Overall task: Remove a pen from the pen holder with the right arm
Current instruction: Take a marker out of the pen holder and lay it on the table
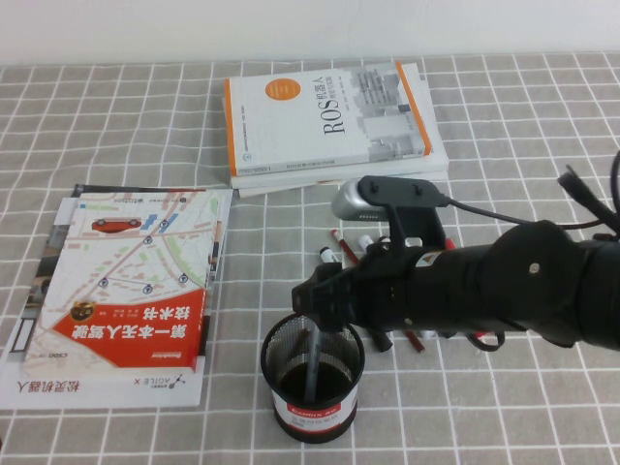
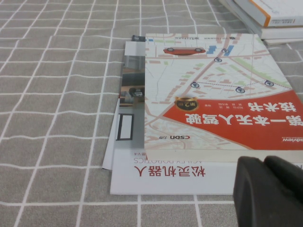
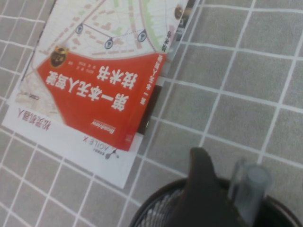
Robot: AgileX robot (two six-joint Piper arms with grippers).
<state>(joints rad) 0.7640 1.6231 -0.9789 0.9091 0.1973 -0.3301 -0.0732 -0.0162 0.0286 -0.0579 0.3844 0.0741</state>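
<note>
My right claw (image 1: 312, 295) hangs over the holder (image 1: 312, 412), jaws apart, one finger (image 3: 201, 189) beside the pen (image 3: 248, 182), which stands inside, ungripped. Closing and lifting remain, I judge. My left claw (image 2: 270, 189) idles by the book (image 2: 213, 94).

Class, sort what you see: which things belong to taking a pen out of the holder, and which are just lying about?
Belongs to the job:
pen holder
pen standing in it
right gripper, above the holder

Lying about:
loose pens beyond the holder
stack of books at the far side
red book on the left
left gripper, near that book
</note>
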